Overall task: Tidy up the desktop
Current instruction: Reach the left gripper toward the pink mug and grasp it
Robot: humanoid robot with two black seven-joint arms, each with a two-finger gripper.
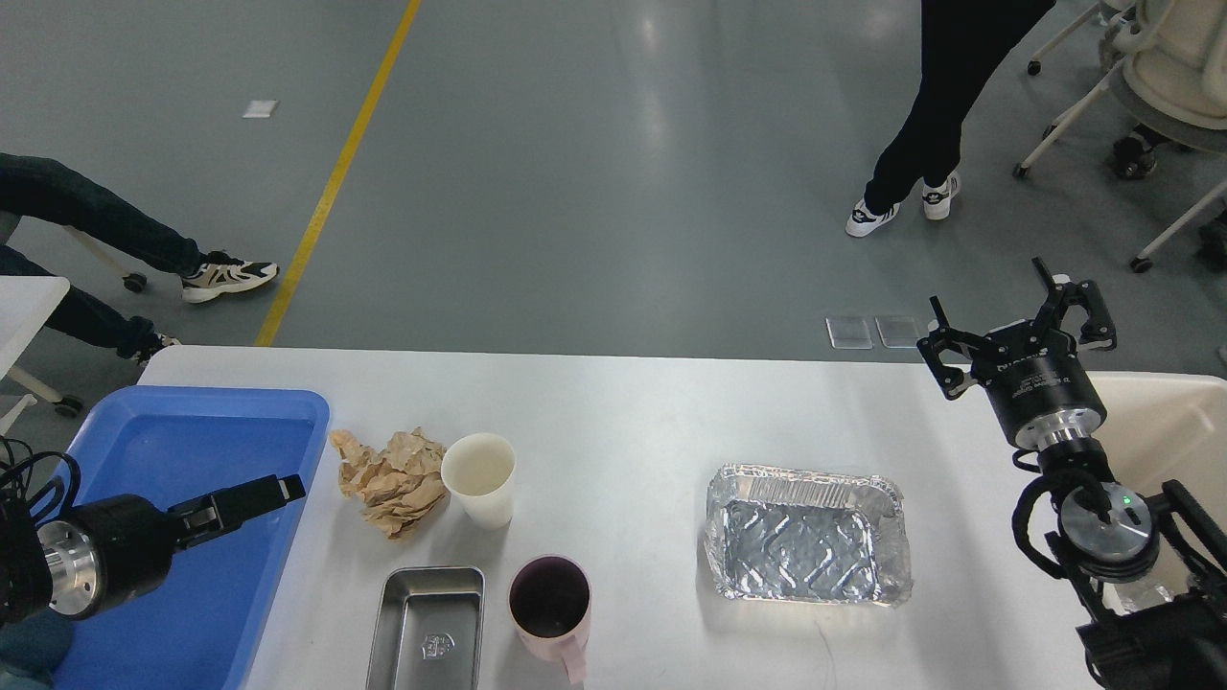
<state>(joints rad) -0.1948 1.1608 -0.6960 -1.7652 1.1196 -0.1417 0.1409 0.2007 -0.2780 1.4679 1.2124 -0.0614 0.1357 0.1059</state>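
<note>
Desktop (633,402) fills the lower half of the view, white, rounded corners. Five loose items sit on it.

Left cluster: crumpled brown paper (391,481) touching a white paper cup (479,477); nearer you, a steel tray (427,615) just beside a pink mug (550,604), handle toward you. A foil tray (807,546) lies alone, right of centre.

Blue tray (192,450) sits at the left edge, a dark teal cup in its near left corner; beige bin (1165,431) at the right edge. You likely have two drop points here, one per arm, which would explain why each arm waits on its own side.

Your left gripper (273,492) hovers over the blue tray, pointing toward the paper. Fingers look pressed together, gripping nothing. The paper is the nearest item, just beyond the tray's rim.

Your right gripper (1018,331) is raised over the desktop's far right corner, jaws spread wide, empty. The foil tray lies well apart from it, nearer you and to the left.

Tidying looks already begun.
</note>
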